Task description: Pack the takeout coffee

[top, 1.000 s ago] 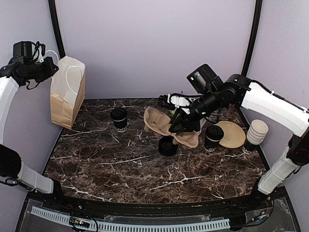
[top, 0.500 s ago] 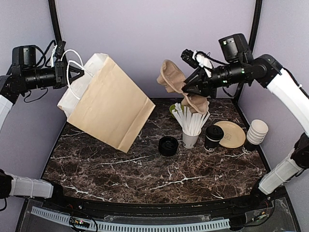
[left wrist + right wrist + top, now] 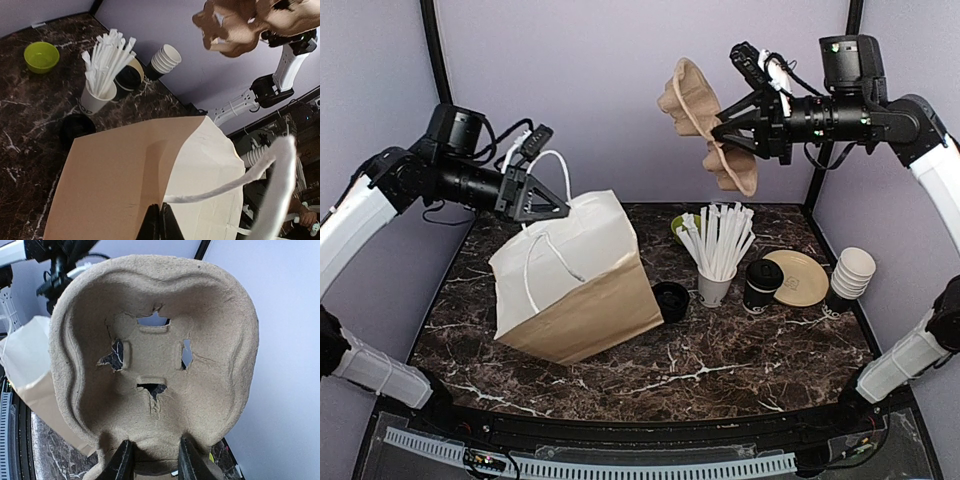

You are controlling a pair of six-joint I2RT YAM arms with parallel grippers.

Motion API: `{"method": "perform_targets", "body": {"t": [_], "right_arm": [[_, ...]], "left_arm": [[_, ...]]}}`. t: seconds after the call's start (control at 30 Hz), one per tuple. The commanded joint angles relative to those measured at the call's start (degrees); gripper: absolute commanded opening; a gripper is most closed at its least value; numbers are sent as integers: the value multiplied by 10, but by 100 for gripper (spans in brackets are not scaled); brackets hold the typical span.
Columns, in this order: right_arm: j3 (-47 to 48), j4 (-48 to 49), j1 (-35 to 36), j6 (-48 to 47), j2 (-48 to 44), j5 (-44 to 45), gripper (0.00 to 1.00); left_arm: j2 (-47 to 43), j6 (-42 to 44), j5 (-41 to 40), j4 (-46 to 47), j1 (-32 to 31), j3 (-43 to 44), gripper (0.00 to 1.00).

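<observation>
Left claw [image 3: 558, 208] hangs over the left half of the worktop [image 3: 620, 385], its fingers pressed almost together. The left wrist view shows the tips [image 3: 160, 220] meeting where a white cord handle joins the mouth of the paper bag [image 3: 580, 290]; whether they pinch the cord or the rim itself I cannot tell. The bag leans toward the right, its lower edge resting on the worktop left of centre, and its tan side fills the lower left-middle part of the wrist view [image 3: 115, 175].

Just beside the bag's right lower corner lies a low black round piece [image 3: 670, 301], near the middle of the worktop.

Above it, high over the back edge, the right claw [image 3: 745, 135] grips a pulp cup carrier [image 3: 695, 95]. The fingers are spread only as wide as the carrier's rim and clamp it from both sides [image 3: 155, 462]. The carrier [image 3: 155, 340] hangs clear of everything below, its hollow side facing the wrist camera.

Right of centre stands a white cup of straws [image 3: 715, 285], with a green bowl [image 3: 41, 56] behind it near the back edge.

The takeout coffee [image 3: 761, 285], black with its lid on, stands upright just right of the straw cup, touching or nearly touching a tan plate [image 3: 805, 280]. No claw is near it.

A stack of lidless cups [image 3: 850, 275] stands by the right edge.
</observation>
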Motion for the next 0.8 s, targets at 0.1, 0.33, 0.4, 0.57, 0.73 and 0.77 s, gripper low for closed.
{"method": "perform_targets", "body": {"t": [0.1,0.33,0.4,0.57,0.73,0.77], "right_arm": [[41,10,-4,7,12,-110,29],[45,-14,-1,0,21,-217,30],[48,-23,1,-5,22,-231,31],[48,-35,10,-12,24,-249,31],[22,-41,31,-20,25,-251,32],[19,-45,38,-25,26,-250,32]], "left_arm": [[95,58,15,-58,-113,22,0],[189,89,15,-57,-137,51,0],[214,99,15,-64,-137,75,0],[279,127,26,-83,-137,140,0],[324,146,23,-93,-136,190,3],[333,150,13,-94,-136,196,6]]}}
